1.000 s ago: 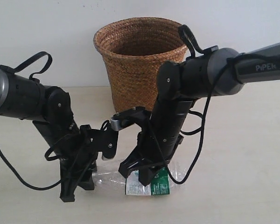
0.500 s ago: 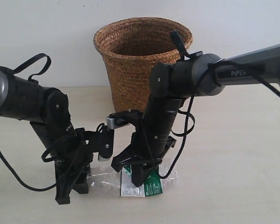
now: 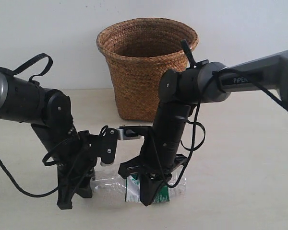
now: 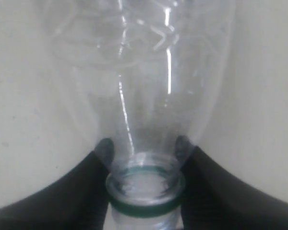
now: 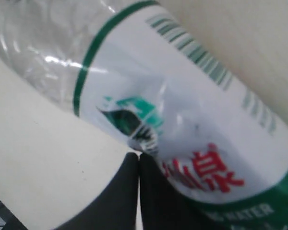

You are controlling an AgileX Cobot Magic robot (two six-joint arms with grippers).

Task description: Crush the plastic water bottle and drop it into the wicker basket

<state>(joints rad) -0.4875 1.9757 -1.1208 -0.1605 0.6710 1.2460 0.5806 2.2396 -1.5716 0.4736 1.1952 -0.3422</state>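
The bottle [image 3: 131, 190] is down flat on its side on the pale table [image 3: 240, 182], clear and ribbed, neck pointing to the left of the exterior view, a green ring [image 4: 145, 203] round that neck. Its green-and-white label [image 5: 197, 105] with red characters is dented and creased in the middle. Behind it, apart, the basket [image 3: 146, 67] stands upright at the back of the table, brown, woven, with a round flared rim, narrowing toward its base
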